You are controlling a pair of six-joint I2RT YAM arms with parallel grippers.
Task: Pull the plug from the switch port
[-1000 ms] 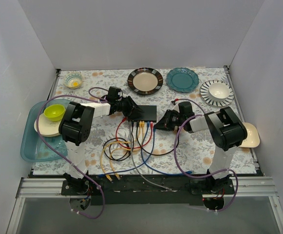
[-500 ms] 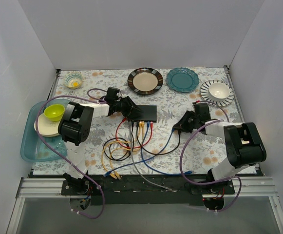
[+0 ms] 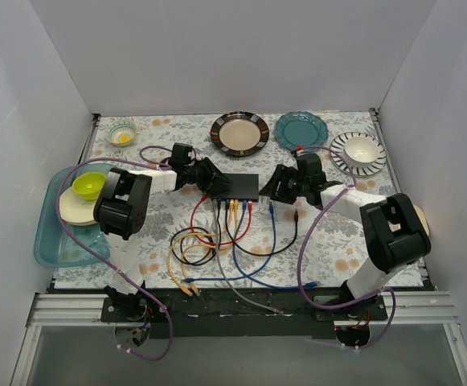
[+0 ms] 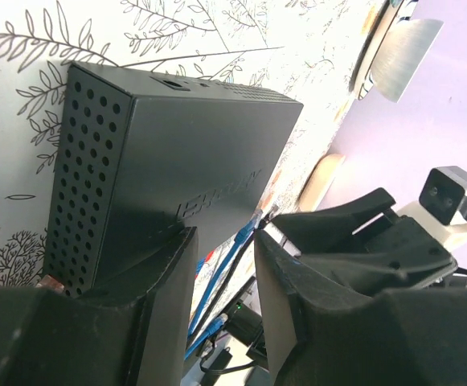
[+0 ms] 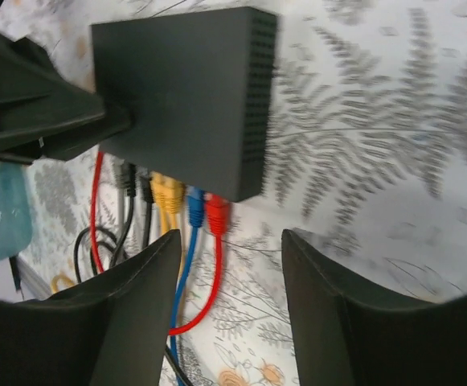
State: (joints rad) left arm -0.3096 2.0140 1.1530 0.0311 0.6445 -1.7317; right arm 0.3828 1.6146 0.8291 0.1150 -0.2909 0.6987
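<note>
The black switch (image 3: 238,186) lies mid-table with its sockets along the near edge. In the right wrist view the switch (image 5: 189,96) carries grey, black, yellow, blue (image 5: 195,207) and red (image 5: 216,215) plugs. A loose blue plug (image 3: 272,211) and a loose black one (image 3: 296,214) lie to its right. My left gripper (image 3: 209,178) rests against the switch's left end, fingers slightly apart and empty; in its own view (image 4: 223,249) one finger lies on the switch (image 4: 169,153). My right gripper (image 3: 274,187) is open and empty at the switch's right end, and also shows in its wrist view (image 5: 231,249).
Coiled yellow, black and red cables (image 3: 191,245) lie in front of the switch. At the back stand a brown-rimmed plate (image 3: 239,133), a teal plate (image 3: 301,130), a striped plate (image 3: 358,153) and a small bowl (image 3: 121,133). A blue tray (image 3: 56,241) sits at the left.
My right gripper swung away to the right with a blue cable, then came back open to the switch's right end. The blue plug now lies loose. The left gripper barely moved.
</note>
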